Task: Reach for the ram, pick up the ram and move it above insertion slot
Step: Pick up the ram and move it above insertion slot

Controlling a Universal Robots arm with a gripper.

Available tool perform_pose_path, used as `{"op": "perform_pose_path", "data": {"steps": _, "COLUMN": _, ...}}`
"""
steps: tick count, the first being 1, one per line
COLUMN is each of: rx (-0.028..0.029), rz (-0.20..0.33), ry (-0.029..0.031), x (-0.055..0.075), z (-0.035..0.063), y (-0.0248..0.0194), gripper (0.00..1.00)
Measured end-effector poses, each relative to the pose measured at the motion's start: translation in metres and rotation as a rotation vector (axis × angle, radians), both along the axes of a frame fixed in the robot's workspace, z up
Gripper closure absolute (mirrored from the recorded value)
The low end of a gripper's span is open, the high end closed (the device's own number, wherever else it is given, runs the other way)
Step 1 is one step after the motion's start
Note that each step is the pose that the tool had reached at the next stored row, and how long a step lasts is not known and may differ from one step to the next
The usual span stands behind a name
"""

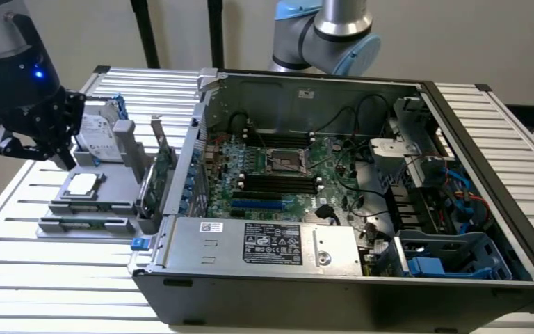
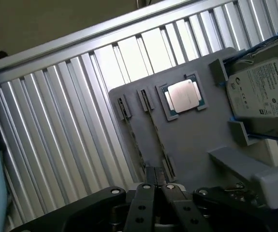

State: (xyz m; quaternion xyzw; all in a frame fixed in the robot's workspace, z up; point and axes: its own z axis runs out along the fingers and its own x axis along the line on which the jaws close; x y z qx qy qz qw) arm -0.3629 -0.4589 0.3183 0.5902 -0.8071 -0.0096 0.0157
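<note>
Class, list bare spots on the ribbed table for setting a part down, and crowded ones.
Free: the ribbed table in front of the grey holder, beside the computer case; also slats past the case on the exterior view's right. Crowded: the holder, with processor, hard drive and gripper above; the case's inside.

"ROBOT" can be read on the blue part at the wrist view's left edge. On the power supply (image 1: 192, 247), at the 6 o'clock side of the computer case (image 1: 341, 296), a black label (image 1: 272, 245) carries white print too fine to read, with a small white sticker (image 1: 209, 226) at its 10 o'clock. The hard drive (image 2: 269, 104) bears a white label (image 2: 255, 82) with equally illegible print.
</note>
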Motion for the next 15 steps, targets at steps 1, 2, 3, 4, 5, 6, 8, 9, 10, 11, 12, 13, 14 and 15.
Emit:
{"op": "perform_pose_path", "data": {"steps": 1, "rx": 0.0000, "rz": 0.018, "ry": 0.0000, "x": 0.0000, "z": -0.0005, "y": 0.0000, "gripper": 0.89}}
{"op": "perform_pose_path", "data": {"steps": 2, "rx": 0.0000, "rz": 0.036, "ry": 0.0000, "x": 0.0000, "z": -0.0009, "y": 0.0000, "gripper": 0.89}}
{"op": "perform_pose_path", "data": {"steps": 3, "rx": 0.0000, "rz": 0.054, "ry": 0.0000, "x": 0.0000, "z": -0.0014, "y": 0.0000, "gripper": 0.89}}
{"op": "perform_pose_path", "data": {"steps": 4, "rx": 0.0000, "rz": 0.073, "ry": 0.0000, "x": 0.0000, "z": -0.0019, "y": 0.0000, "gripper": 0.89}}
{"op": "perform_pose_path", "data": {"steps": 5, "rx": 0.0001, "rz": 0.090, "ry": -0.0001, "x": 0.0000, "z": -0.0025, "y": 0.0000, "gripper": 0.89}}
{"op": "perform_pose_path", "data": {"steps": 6, "rx": 0.0000, "rz": 0.108, "ry": -0.0001, "x": 0.0000, "z": -0.0029, "y": 0.0000, "gripper": 0.89}}
{"op": "perform_pose_path", "data": {"steps": 8, "rx": 0.0000, "rz": 0.144, "ry": -0.0001, "x": 0.0000, "z": -0.0039, "y": 0.0000, "gripper": 0.89}}
{"op": "perform_pose_path", "data": {"steps": 9, "rx": 0.0000, "rz": 0.164, "ry": 0.0000, "x": 0.0000, "z": -0.0045, "y": 0.0000, "gripper": 0.89}}
{"op": "perform_pose_path", "data": {"steps": 10, "rx": 0.0000, "rz": 0.182, "ry": 0.0000, "x": 0.0000, "z": -0.0050, "y": 0.0000, "gripper": 0.89}}
{"op": "perform_pose_path", "data": {"steps": 11, "rx": 0.0001, "rz": 0.199, "ry": -0.0001, "x": 0.0000, "z": -0.0055, "y": 0.0000, "gripper": 0.89}}
{"op": "perform_pose_path", "data": {"steps": 12, "rx": 0.0001, "rz": 0.218, "ry": -0.0001, "x": 0.0000, "z": -0.0061, "y": 0.0000, "gripper": 0.89}}
{"op": "perform_pose_path", "data": {"steps": 13, "rx": 0.0001, "rz": 0.236, "ry": -0.0001, "x": 0.0000, "z": -0.0066, "y": 0.0000, "gripper": 0.89}}
{"op": "perform_pose_path", "data": {"steps": 14, "rx": 0.0001, "rz": 0.255, "ry": -0.0001, "x": 0.0000, "z": -0.0071, "y": 0.0000, "gripper": 0.89}}
{"op": "perform_pose_path", "data": {"steps": 15, "rx": 0.0000, "rz": 0.272, "ry": -0.0001, "x": 0.0000, "z": -0.0075, "y": 0.0000, "gripper": 0.89}}
